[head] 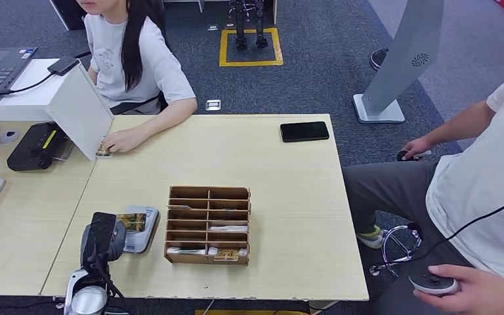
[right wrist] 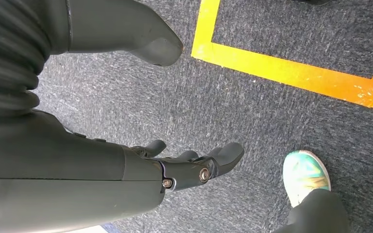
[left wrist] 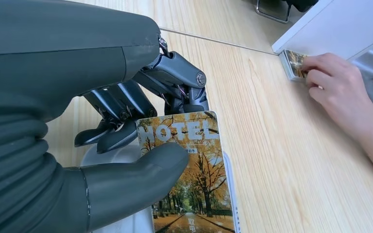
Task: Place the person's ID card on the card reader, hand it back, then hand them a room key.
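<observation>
My left hand (left wrist: 141, 145) is pinching the card (left wrist: 194, 179), thumb pressed on its printed face and the darker fingers curled behind the top edge. It reads HOTEL over an autumn tree photo, so I can't confirm it's the ID card; going by the task it may stand in for it. In the head view the left hand (head: 102, 239) sits over the card reader (head: 141, 226), a pale rounded pad with a picture-faced card on it, just beside and under my fingers. I judge the card is held low and flat so it can lie on the reader or lift off it; which one I can't tell.

My right hand (right wrist: 184, 167) hangs over grey carpet, fingers spread and loosely curved, holding nothing. It's parked since the left does the card work.

Wooden organizer (head: 208, 225) is just to the right of my left hand, on the table (head: 289, 197). It's a slotted tray in two columns. A few near slots hold flat cards, likely room keys; far slots look empty.

Person's hand (left wrist: 337, 85) rests well ahead of my fingers, touching a small card stack (left wrist: 291, 63) at the foot of a white board (head: 79, 111).
</observation>
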`<state>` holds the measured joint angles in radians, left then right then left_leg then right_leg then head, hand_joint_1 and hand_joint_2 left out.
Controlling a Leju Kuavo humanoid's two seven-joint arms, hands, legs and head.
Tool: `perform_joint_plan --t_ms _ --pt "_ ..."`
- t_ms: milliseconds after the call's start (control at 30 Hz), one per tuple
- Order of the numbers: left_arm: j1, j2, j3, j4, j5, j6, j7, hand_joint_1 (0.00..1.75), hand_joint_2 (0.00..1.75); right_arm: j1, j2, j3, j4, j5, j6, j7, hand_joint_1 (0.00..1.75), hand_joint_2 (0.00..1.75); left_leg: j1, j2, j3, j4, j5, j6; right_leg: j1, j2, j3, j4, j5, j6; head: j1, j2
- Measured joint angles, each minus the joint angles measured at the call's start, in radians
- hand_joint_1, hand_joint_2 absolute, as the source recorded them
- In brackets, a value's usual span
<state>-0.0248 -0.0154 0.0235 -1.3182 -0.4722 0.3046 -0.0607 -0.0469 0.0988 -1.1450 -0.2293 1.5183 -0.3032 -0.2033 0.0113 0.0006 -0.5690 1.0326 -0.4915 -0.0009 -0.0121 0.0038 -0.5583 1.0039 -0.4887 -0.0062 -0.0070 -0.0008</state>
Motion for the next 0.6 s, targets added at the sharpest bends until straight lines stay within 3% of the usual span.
perform_joint_plan --t_ms 400,600 --pt "0.001 0.000 0.007 -0.003 -0.004 0.000 0.000 1.75 1.75 0.000 0.000 0.000 0.000 0.000 0.000 0.000 0.00 1.75 0.000 0.000 0.000 0.000 0.000 0.000 0.000 0.000 0.000 0.000 0.000 0.000 0.000 0.000" --pt "0.002 0.000 0.007 -0.003 -0.158 0.050 0.019 1.75 1.75 0.000 0.000 0.000 0.000 0.004 0.003 0.000 0.00 1.75 0.000 0.000 0.000 0.000 0.000 0.000 0.000 0.000 0.000 0.000 0.000 0.000 0.000 0.000"
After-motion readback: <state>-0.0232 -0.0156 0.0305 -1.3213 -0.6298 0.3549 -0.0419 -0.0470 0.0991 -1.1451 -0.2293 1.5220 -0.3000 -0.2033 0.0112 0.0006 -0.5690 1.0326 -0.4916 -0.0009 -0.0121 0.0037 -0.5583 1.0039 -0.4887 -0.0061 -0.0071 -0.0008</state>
